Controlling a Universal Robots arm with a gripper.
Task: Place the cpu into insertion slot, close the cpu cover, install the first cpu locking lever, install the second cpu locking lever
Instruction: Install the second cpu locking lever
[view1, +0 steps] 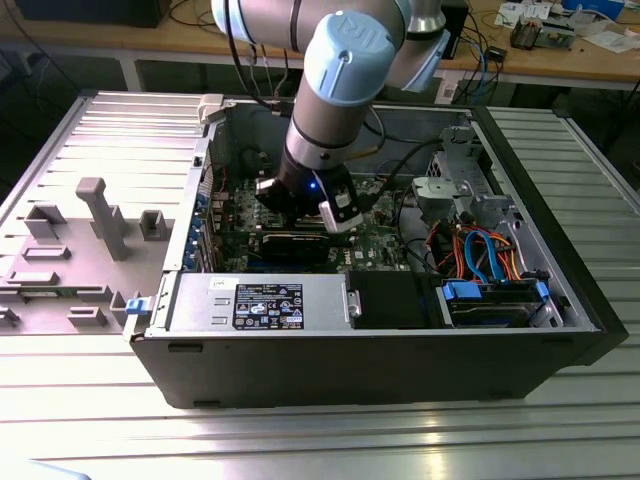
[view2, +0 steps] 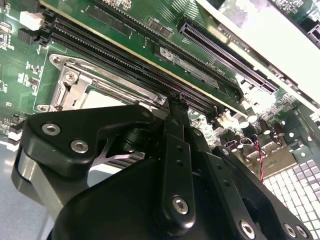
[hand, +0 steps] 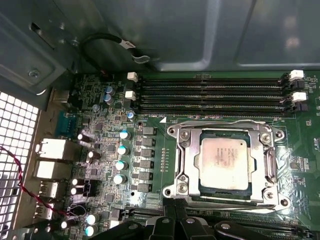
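Grey metal workbench (view1: 90, 130) holds open computer case (view1: 560, 300), green board (hand: 150, 125) inside. Cpu (hand: 223, 160) sits in insertion slot (hand: 188, 150), silver top showing. Cpu cover (hand: 226, 127) lies closed around cpu as silver frame. Long black memory slots (hand: 210, 95) run just beside insertion slot. Robot arm (view1: 340, 80) reaches down into case. Gripper (view2: 176, 100) hangs just beside insertion slot; fingers look pressed together, holding nothing.

Gripper (view2: 172, 107) body is filling the foreground, hanging over the green board (view2: 20, 65). Socket (view2: 75, 90) with its silvery cover frame is peeking out beside it, just below the long black memory slots (view2: 125, 60).
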